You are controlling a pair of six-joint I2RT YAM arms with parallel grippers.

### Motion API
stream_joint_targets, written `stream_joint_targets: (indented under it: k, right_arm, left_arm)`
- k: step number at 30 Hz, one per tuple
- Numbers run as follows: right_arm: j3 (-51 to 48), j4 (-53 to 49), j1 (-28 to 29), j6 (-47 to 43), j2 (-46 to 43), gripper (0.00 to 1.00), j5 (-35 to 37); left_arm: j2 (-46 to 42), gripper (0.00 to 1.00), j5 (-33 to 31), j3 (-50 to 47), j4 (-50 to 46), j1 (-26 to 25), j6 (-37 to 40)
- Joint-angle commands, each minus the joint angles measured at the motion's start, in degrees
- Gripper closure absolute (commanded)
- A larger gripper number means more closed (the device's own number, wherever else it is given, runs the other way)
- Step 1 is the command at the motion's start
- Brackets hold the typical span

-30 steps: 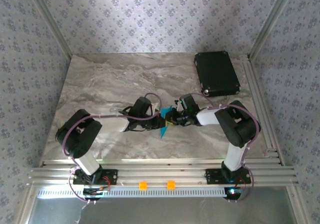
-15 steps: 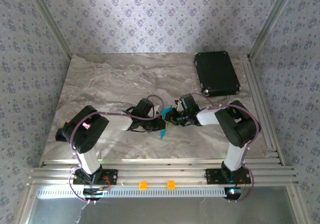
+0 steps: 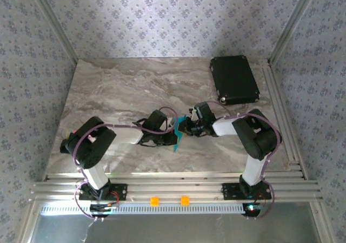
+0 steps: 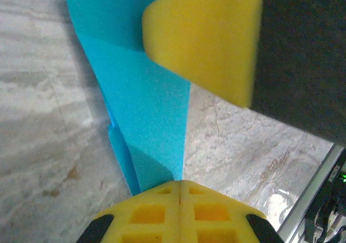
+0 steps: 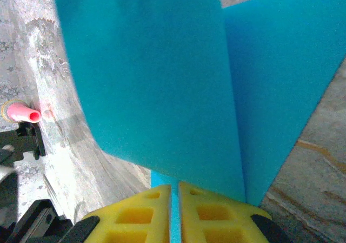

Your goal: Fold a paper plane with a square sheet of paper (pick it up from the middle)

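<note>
The square sheet of paper [image 3: 176,136] is bright cyan and folded into a narrow pointed shape, lying mid-table between both grippers. My right gripper [image 3: 185,127] is shut on it: in the right wrist view a blue strip sits between the yellow fingertips [image 5: 174,191] and two flaps of paper [image 5: 157,91] fan out beyond them. My left gripper [image 3: 171,139] is shut, jaws pressed together. Its tips [image 4: 180,184] lie over the narrow end of the paper [image 4: 146,107], which passes beneath them face-on, not between them. A yellow right finger [image 4: 205,37] rests on the paper's far part.
A black rectangular case [image 3: 234,79] lies at the back right of the marble table [image 3: 108,91]. Aluminium rails [image 3: 286,124] run along the right side and the near edge. Patterned walls enclose the table.
My left gripper has moved down to the paper, and its arm has shifted with it. The right arm has stayed put, holding the paper.
</note>
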Motion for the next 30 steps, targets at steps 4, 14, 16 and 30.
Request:
stream_joint_targets:
  k: [4, 14, 16, 30]
  right_arm:
    - [-1.83, -6.23, 0.08, -0.07, 2.9, 0.86, 2.58]
    - [-2.05, -6.74, 0.05, -0.17, 2.21, 0.86, 2.78]
    - [-2.05, -6.73, 0.04, -0.12, 2.1, 0.86, 2.86]
    - [-2.06, -6.56, 0.09, -0.16, 2.6, 0.86, 3.03]
  left_arm:
    - [-4.86, 0.97, -0.8, 0.93, -4.51, -1.72, 1.8]
    - [-0.53, 0.96, 0.11, 5.32, -1.97, -1.83, 1.61]
    - [0.88, 0.96, 0.56, 6.22, -1.4, -1.81, 1.32]
    - [2.45, 0.97, -0.02, -1.1, 2.34, -2.32, -1.35]
